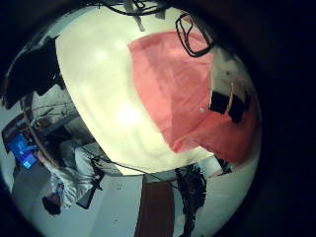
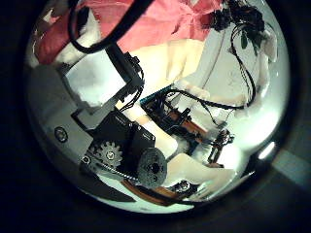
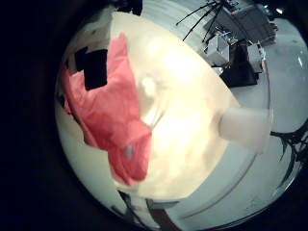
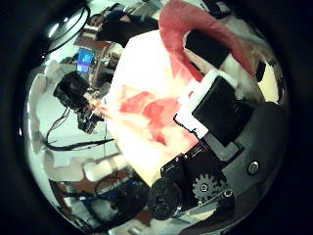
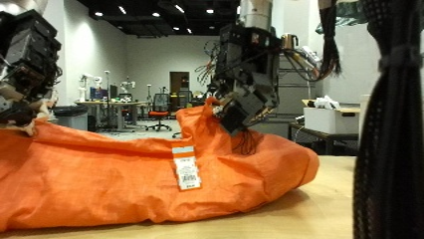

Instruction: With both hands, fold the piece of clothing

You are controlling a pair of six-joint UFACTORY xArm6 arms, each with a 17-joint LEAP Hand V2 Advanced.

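Orange garment (image 5: pixel 146 169) lies heaped on the counter (image 5: pixel 338 204), its edges lifted by both hands: right hand (image 5: pixel 243 95) pinches a raised corner, left hand (image 5: pixel 27 70) grips another. Mid-fold, I judge; next, carry both edges across together.

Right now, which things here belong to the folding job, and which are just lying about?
Job: orange garment, with its white tag; left hand; right hand; table.
Lying about: white box; office chair in the room behind.
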